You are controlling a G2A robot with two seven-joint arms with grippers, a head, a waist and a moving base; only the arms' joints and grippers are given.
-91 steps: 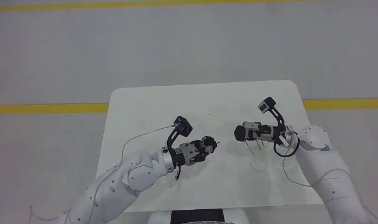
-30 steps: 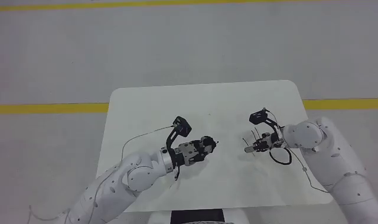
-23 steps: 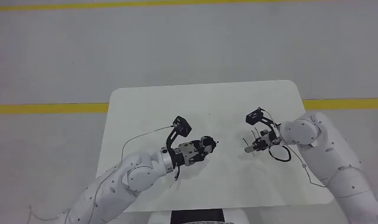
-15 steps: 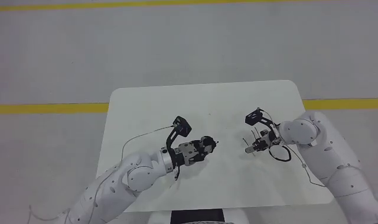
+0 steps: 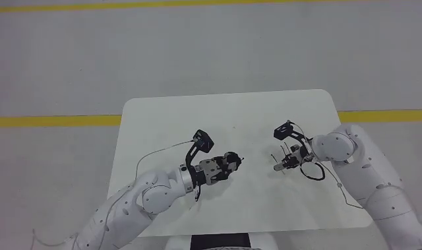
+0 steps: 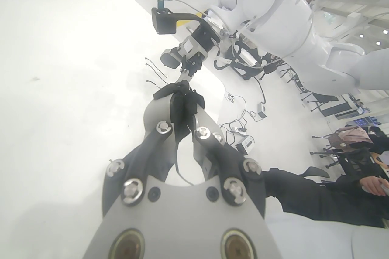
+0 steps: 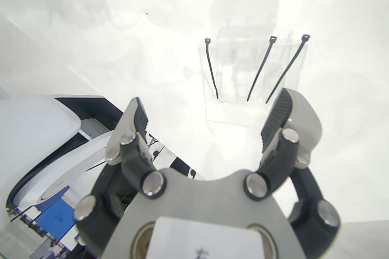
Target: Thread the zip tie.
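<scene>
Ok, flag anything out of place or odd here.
The left end effector is shut on a thin black zip tie. The three zip ties in the clear holder lean at different angles. Nothing looks spilled or broken.

Dark zip tie between the left jaws hard to make out, zip ties point(image 7: 260, 69) barely discernible from above

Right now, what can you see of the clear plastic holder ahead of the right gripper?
The clear plastic holder is a transparent box standing upright on the white table. Three thin black zip ties lean inside it, heads up, tips at its base. The open right gripper sits close by; contact is unclear.
</scene>
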